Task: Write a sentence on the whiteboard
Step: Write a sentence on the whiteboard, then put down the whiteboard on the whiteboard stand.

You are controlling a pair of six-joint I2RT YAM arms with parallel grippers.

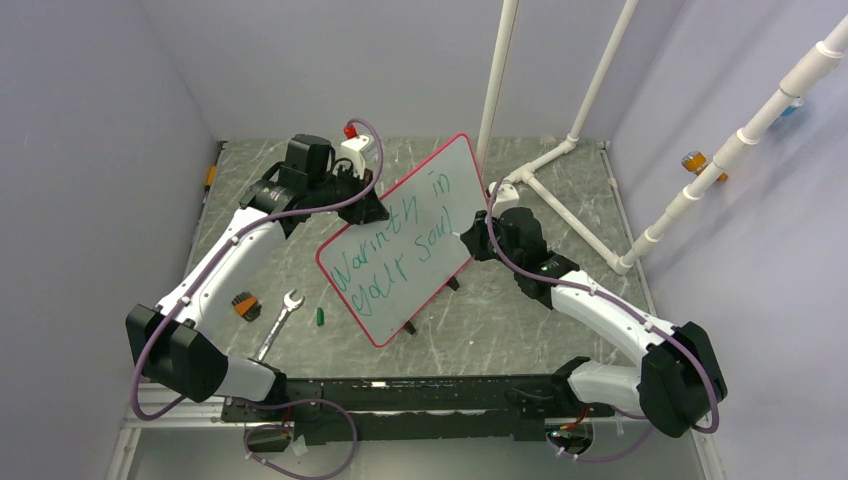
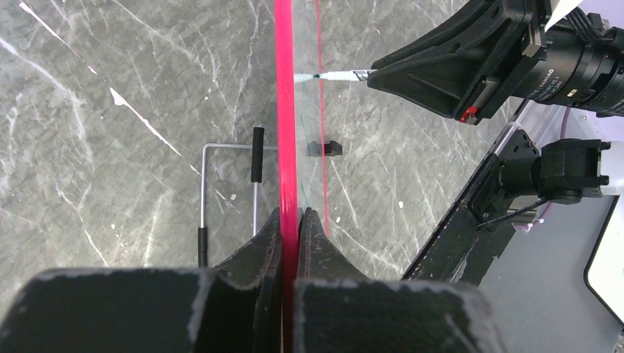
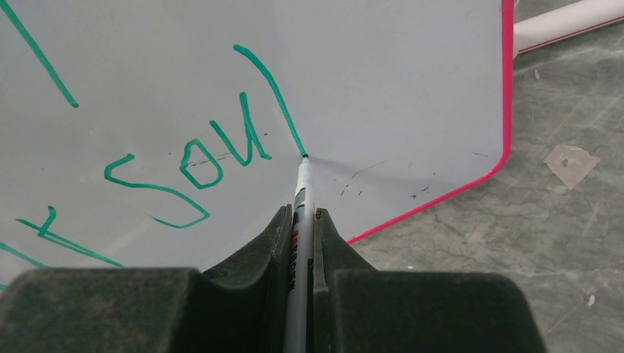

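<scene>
- Evidently, the whiteboard point(image 1: 400, 240) is stood tilted on its small black feet at the centre of the top view, on the grey marbled table point(image 1: 520, 330), with its written face turned toward the arms.
- Its red rim is pinched between the left fingers point(image 2: 277, 232) at the board's upper left edge. This grip is judged to brace the board so that it is not pushed back by the pen.
- A marker point(image 3: 302, 191) is clamped between the right fingers point(image 3: 282, 229), which are pressed tight on its barrel. Its tip is laid against the white surface at the foot of a long green stroke.
- The sentence point(image 1: 395, 255) is read in two green lines, roughly "Warmth in your Soul", and the stroke under the tip is taken for the closing "l".
- Writing is therefore judged to be at or near its end, with the tip not yet lifted off.
- A small green cap point(image 1: 320, 316) and a wrench point(image 1: 280, 322) are left lying at the lower left, well apart from the board.
</scene>
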